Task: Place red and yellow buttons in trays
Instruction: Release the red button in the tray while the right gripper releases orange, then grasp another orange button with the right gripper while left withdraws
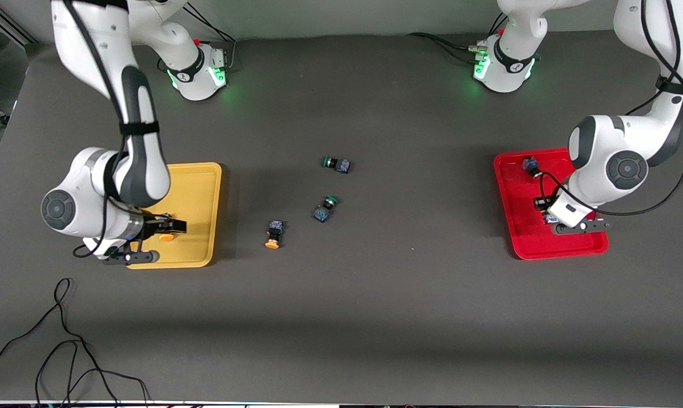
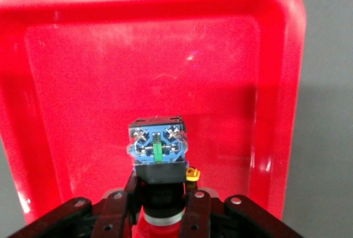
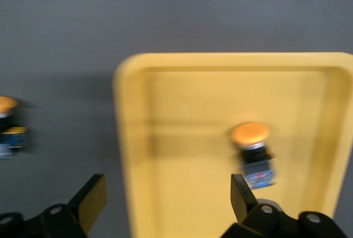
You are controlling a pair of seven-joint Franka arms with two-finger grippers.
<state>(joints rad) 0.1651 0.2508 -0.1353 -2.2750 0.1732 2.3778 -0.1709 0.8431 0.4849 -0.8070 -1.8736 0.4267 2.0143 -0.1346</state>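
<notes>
My left gripper (image 2: 159, 207) is shut on a red-capped button (image 2: 157, 149) and holds it low over the red tray (image 2: 110, 72). In the front view this gripper (image 1: 547, 208) is mostly hidden under its arm over the red tray (image 1: 545, 243). A second button (image 1: 531, 165) lies in that tray, nearer the robots. My right gripper (image 3: 165, 199) is open and empty over the yellow tray (image 3: 182, 116), astride its rim toward the table's middle. A yellow-capped button (image 3: 251, 138) lies in that tray beside one fingertip. It also shows in the front view (image 1: 166, 237), under the right gripper (image 1: 168, 226).
Another yellow-capped button (image 1: 273, 235) lies on the table between the trays, close to the yellow tray (image 1: 196, 187); it also shows in the right wrist view (image 3: 8, 127). Two green-capped buttons (image 1: 336, 164) (image 1: 325, 207) lie near the table's middle. Loose black cable (image 1: 63, 351) lies near the front edge.
</notes>
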